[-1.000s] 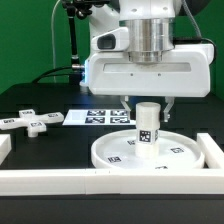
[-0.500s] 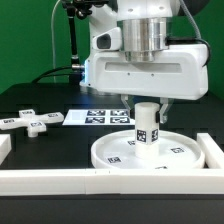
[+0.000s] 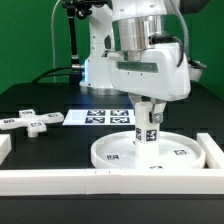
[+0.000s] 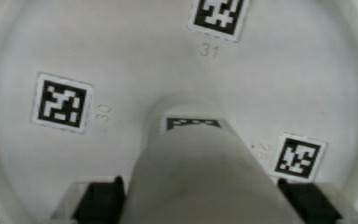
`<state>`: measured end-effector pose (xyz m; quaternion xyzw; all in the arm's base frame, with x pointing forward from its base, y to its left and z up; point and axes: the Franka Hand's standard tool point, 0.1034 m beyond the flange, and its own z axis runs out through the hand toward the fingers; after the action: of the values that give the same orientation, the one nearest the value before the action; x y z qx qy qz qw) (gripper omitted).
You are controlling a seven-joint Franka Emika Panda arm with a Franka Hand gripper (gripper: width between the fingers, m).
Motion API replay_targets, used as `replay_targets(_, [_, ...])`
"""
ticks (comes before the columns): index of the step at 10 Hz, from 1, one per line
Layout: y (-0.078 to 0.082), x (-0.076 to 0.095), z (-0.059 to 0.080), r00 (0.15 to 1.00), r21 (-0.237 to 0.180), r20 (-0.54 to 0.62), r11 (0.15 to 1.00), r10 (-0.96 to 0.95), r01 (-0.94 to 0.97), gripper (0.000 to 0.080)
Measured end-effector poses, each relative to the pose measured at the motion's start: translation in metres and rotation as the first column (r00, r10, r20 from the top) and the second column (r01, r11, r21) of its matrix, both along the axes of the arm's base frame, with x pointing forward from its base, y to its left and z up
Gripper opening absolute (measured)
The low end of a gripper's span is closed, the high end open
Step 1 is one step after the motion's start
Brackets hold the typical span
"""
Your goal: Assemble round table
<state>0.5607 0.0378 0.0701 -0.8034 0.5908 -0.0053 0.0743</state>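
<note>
The large white disc (image 3: 150,152) lies flat on the black table, tags facing up. The short cylinder leg (image 3: 147,125) stands upright at its middle. My gripper (image 3: 146,103) comes straight down over the leg and is shut on its upper part. In the wrist view the leg (image 4: 202,160) runs between my two black fingers (image 4: 101,200), with the disc (image 4: 123,60) and its tags below. The cross-shaped piece (image 3: 30,121) lies apart at the exterior view's left.
The marker board (image 3: 105,117) lies behind the disc. A long white border bar (image 3: 60,180) runs along the front, and another (image 3: 213,150) stands at the exterior view's right, close to the disc's rim.
My hand has turned about its vertical axis over the disc, and the leg in it has turned with it. The disc has turned slightly; the cross-shaped piece has not moved.
</note>
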Motion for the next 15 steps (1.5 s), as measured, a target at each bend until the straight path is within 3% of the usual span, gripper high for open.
replay_targets(5, [0.001,0.000,-0.001,0.970,0.046,-0.029,0.969,-0.240,0.241,0.0409])
replay_targets(6, [0.001,0.000,-0.001,0.927,0.072,-0.038,0.924,-0.374,0.376,0.0409])
replay_targets(8, [0.001,-0.001,-0.002,0.892,0.088,-0.052,0.888,-0.449,0.452,0.0409])
replay_targets(9, [0.001,-0.001,-0.002,0.890,0.088,-0.053,0.886,-0.452,0.455,0.0409])
replay_targets(11, [0.002,-0.001,-0.002,0.907,0.085,-0.049,0.903,-0.417,0.420,0.0602])
replay_targets(13, [-0.003,-0.003,0.015,0.980,0.077,-0.031,0.977,-0.196,0.197,0.0635])
replay_targets(15, [-0.009,-0.006,0.034,0.996,0.092,-0.024,0.992,-0.081,0.083,0.0647])
